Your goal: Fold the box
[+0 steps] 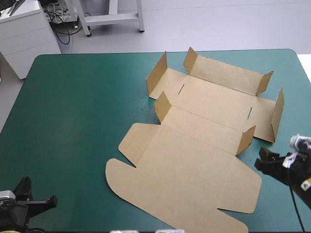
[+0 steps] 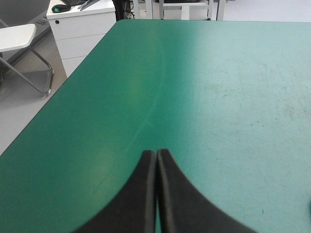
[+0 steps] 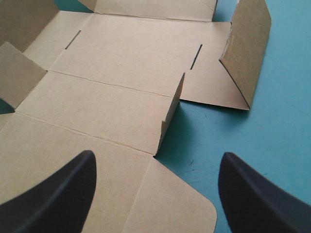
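The brown box [image 1: 194, 145] lies as a flat cut sheet on the right half of the table, its large lid panel toward the near edge. Several small flaps along its far panels stand raised. My right gripper [image 1: 261, 162] is open just off the sheet's right edge, well above the cover. In the right wrist view, the right gripper [image 3: 158, 155] faces the box [image 3: 112, 58], with a raised side flap [image 3: 170, 114] directly ahead of it. My left gripper [image 1: 52, 199] is shut at the near left corner, far from the box. The left gripper [image 2: 156, 154] points over bare cover.
The teal-green cover [image 1: 73, 111] stretches wide between the box and the table's left edge. A white cabinet [image 1: 24, 34] stands on the floor beyond the far left corner. The box's right flap [image 1: 278, 114] stands near the table's right edge.
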You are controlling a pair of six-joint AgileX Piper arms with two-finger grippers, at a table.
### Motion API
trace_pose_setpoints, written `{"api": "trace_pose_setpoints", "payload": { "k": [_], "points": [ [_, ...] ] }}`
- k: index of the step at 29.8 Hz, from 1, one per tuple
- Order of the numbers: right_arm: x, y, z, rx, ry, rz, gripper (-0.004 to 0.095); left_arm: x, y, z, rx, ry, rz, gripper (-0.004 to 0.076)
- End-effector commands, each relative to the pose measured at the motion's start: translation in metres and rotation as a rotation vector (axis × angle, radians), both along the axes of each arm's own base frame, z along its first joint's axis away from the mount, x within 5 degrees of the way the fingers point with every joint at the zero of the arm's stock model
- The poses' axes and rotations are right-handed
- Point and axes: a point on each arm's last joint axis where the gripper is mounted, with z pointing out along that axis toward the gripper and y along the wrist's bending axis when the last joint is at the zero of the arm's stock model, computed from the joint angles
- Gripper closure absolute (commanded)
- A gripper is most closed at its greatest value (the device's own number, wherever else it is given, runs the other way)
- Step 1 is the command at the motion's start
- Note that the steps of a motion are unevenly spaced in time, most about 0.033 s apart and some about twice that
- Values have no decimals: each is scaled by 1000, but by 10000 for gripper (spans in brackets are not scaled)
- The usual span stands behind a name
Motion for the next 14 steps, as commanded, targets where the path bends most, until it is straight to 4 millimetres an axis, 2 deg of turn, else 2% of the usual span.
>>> {"api": "trace_pose_setpoints", "payload": {
  "k": [1, 4, 7, 14],
  "points": [
    [36, -3, 26, 19, 33, -43, 251, -4, -1, 14, 7, -118, -20, 756],
    [70, -3, 31, 21, 141, -45, 251, -4, -1, 14, 7, -118, -20, 756],
    [99, -3, 27, 37, 268, -57, 251, -4, -1, 14, 7, -118, -20, 756],
    [156, -3, -6, 54, 509, -64, 250, -4, -1, 14, 7, -118, -20, 756]
  ]
}}
